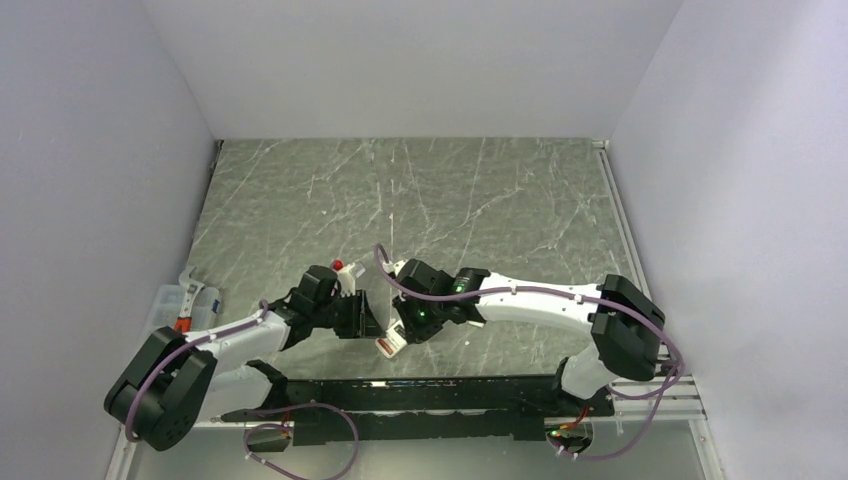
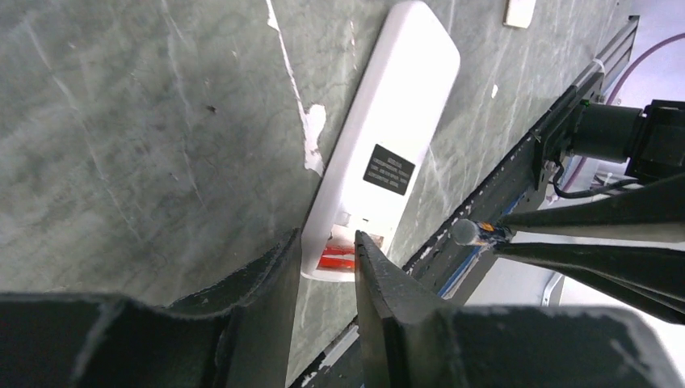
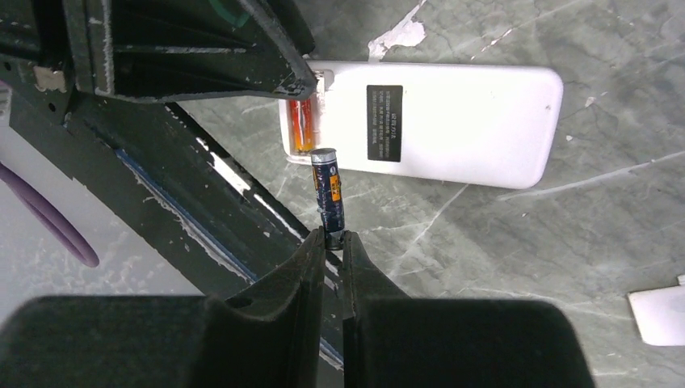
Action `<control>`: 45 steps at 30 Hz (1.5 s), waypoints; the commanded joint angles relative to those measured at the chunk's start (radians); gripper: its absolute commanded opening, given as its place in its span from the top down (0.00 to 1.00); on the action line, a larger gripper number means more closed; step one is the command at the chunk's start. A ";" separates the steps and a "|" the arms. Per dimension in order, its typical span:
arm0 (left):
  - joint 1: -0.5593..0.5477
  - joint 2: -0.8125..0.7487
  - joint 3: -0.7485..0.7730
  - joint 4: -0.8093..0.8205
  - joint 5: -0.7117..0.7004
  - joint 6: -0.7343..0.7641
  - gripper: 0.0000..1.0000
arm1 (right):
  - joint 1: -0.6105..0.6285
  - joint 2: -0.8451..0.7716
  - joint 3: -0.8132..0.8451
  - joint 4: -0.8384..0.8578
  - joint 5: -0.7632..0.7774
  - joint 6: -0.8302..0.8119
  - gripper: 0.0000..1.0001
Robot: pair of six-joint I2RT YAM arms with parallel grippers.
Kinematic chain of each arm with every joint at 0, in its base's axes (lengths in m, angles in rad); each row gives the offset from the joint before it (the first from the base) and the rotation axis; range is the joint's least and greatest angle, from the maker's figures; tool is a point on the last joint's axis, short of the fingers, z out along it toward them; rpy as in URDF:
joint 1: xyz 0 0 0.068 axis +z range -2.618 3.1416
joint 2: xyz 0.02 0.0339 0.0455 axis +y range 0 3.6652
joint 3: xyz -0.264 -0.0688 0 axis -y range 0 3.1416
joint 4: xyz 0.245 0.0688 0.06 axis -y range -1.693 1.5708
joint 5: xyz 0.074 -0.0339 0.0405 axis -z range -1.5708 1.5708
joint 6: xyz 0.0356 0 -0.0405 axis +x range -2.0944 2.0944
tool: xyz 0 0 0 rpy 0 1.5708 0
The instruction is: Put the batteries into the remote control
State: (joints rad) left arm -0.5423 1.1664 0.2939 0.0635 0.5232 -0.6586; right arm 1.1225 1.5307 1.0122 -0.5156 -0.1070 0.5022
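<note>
- The battery (image 3: 327, 190), pinched endwise by the right fingers (image 3: 313, 255), could be tilted askew at the remote (image 3: 468, 121) bay.
- The left fingers (image 2: 284, 271), half spread beside that bay (hold unclear), could be hit.

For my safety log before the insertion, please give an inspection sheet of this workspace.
Surface: marbled grey table, white chipped patches.
Job's things: remote control back up, compartment open, orange battery inside; dark battery held just short of it.
Clutter: white square piece; clear plastic box.
Hands: right hand shut on dark battery; left hand at remote control's open end, grip unclear.
Cables: purple cables on both arms.
Surroundings: white walls; black rail at near edge.
</note>
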 commanded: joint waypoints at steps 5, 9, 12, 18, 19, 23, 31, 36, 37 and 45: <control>-0.026 -0.087 -0.026 0.024 0.017 -0.047 0.64 | 0.038 0.049 0.024 -0.039 -0.042 0.026 1.00; -0.033 -0.107 -0.040 0.028 0.012 -0.058 0.64 | 0.057 0.073 0.045 -0.068 -0.041 0.019 1.00; -0.034 -0.113 -0.045 0.030 0.005 -0.060 0.64 | 0.058 0.086 0.059 -0.080 -0.046 0.018 1.00; -0.035 -0.140 -0.029 -0.026 -0.039 -0.044 0.64 | 0.059 0.119 0.091 -0.098 -0.054 0.022 1.00; -0.035 -0.150 -0.029 -0.034 -0.048 -0.043 0.64 | 0.059 0.125 0.096 -0.101 -0.054 0.020 1.00; -0.035 -0.181 -0.023 -0.062 -0.065 -0.039 0.63 | 0.059 0.154 0.117 -0.112 -0.060 0.016 1.00; -0.034 -0.212 -0.031 -0.091 -0.077 -0.047 0.62 | 0.059 0.207 0.184 -0.146 -0.048 0.003 1.00; -0.034 -0.223 -0.032 -0.096 -0.075 -0.045 0.62 | 0.059 0.233 0.212 -0.168 -0.034 0.007 1.00; -0.035 -0.224 -0.032 -0.095 -0.075 -0.046 0.62 | 0.059 0.237 0.218 -0.173 -0.034 0.007 1.00; -0.034 -0.242 -0.043 -0.098 -0.072 -0.046 0.62 | 0.057 0.280 0.251 -0.209 -0.018 0.013 0.99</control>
State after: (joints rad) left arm -0.5728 0.9459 0.2508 -0.0353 0.4538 -0.7013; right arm 1.1790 1.7981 1.2179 -0.6838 -0.1505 0.5152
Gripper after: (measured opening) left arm 0.382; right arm 0.119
